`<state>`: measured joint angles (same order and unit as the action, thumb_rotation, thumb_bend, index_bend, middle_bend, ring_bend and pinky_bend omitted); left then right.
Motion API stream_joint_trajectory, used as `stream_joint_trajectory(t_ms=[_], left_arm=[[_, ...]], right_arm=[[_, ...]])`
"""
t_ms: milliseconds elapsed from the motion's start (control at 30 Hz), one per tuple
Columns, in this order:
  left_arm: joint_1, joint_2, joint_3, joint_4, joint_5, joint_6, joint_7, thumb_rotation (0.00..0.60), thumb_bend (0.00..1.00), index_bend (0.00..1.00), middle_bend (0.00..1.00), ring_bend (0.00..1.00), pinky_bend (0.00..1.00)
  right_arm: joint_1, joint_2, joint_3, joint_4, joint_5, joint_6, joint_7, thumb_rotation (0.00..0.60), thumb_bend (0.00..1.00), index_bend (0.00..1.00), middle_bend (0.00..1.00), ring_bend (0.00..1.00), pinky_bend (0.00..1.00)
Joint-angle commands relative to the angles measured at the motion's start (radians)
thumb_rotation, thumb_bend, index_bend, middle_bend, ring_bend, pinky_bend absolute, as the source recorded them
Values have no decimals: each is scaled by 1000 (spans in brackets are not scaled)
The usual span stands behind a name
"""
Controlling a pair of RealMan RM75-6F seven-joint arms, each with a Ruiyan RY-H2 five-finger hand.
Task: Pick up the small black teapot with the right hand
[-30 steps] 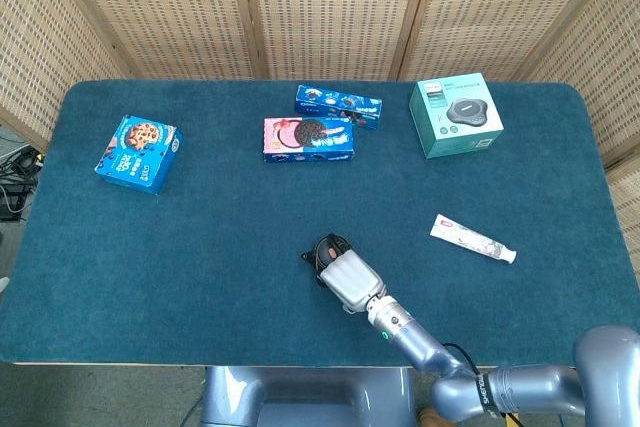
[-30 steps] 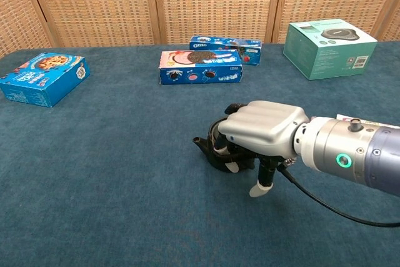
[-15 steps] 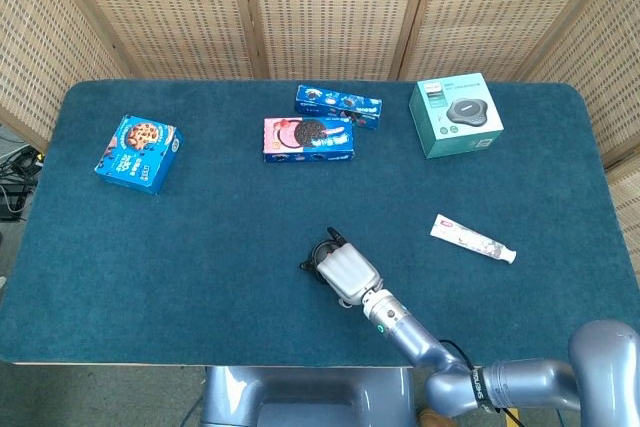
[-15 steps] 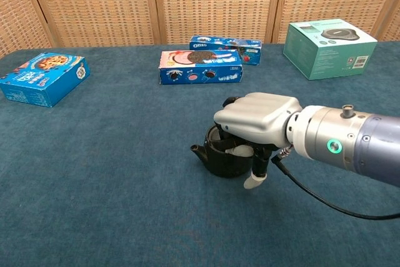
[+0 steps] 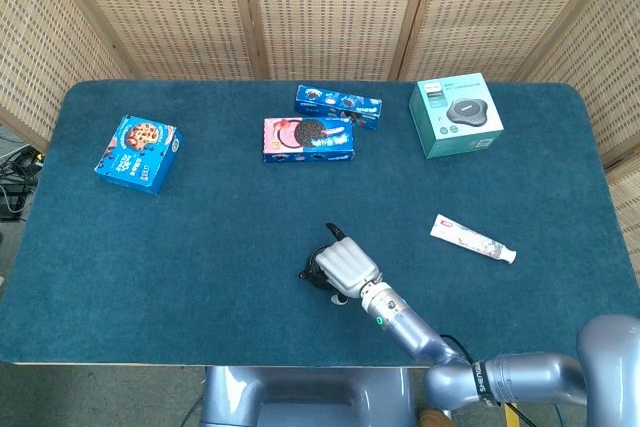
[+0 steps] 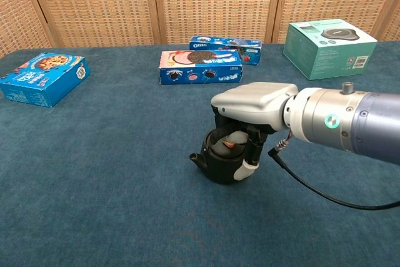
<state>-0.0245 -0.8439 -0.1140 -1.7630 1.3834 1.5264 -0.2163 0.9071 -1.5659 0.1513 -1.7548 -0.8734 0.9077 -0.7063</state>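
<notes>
The small black teapot (image 5: 316, 274) (image 6: 218, 162) stands near the table's front middle, its spout pointing left. My right hand (image 5: 345, 265) (image 6: 253, 105) is over it, palm down, and the fingers (image 6: 245, 168) curl down around the pot's top and right side, gripping it. The hand hides the pot's handle and most of the lid. I cannot tell whether the pot's base is off the blue cloth. The grey forearm runs off to the right in the chest view. My left hand shows in neither view.
A blue cookie box (image 5: 140, 153) lies far left. Two Oreo boxes (image 5: 308, 139) (image 5: 338, 101) sit at the back middle. At the back right is a teal box (image 5: 455, 114), with a toothpaste tube (image 5: 473, 239) on the right. The table's front edge (image 5: 200, 361) is close.
My right hand has risen and tipped up over the teapot while its fingers closed in on the pot. The teapot has shifted slightly and now shows more fully beneath the palm.
</notes>
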Motion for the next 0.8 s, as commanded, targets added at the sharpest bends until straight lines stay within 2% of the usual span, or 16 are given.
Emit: stream_joint_trajectory(t_ms=[33,133,300,500,600,633,700,733,800], left_arm=[[0,0,-1,1,-1,-2,-4,600,0,0,0,0,0],[-1,1,-1,2,-1,-3,-5,600,0,0,0,0,0],[-2,1,-1,1,0,-4,-4,600,0,0,0,0,0],[-1,1,0,1,2,-3,-5,600,0,0,0,0,0],[-2,1,0,1,2,-5,-4,600,0,0,0,0,0],[-3,1,0,1,1,-6,-3,600,0,0,0,0,0],[-4,1,0,1,0,-9,-3,600,0,0,0,0,0],[-4,1,0,0,-1,-10,-3,600,0,0,0,0,0],[-5,1,0,0,-1,-10,-3,600,0,0,0,0,0]], right_arm=[[9,19,15,-24,11,2,24,561,0,1000,955,852,0],[14,37,31,-52,22,16,41,526,0,1000,967,861,0],[28,67,48,-101,62,46,31,518,0,1000,996,895,0],[58,103,53,-172,183,109,-36,500,0,1000,1000,926,0],[69,108,70,-216,262,153,-47,369,0,1000,1000,929,0],[75,109,76,-231,292,170,-52,261,0,1000,1000,924,0],[87,114,84,-250,344,196,-65,120,0,1000,1000,907,0],[92,116,87,-256,361,202,-67,95,0,1000,1000,897,0],[95,110,95,-258,370,224,-56,86,0,1000,1000,893,0]])
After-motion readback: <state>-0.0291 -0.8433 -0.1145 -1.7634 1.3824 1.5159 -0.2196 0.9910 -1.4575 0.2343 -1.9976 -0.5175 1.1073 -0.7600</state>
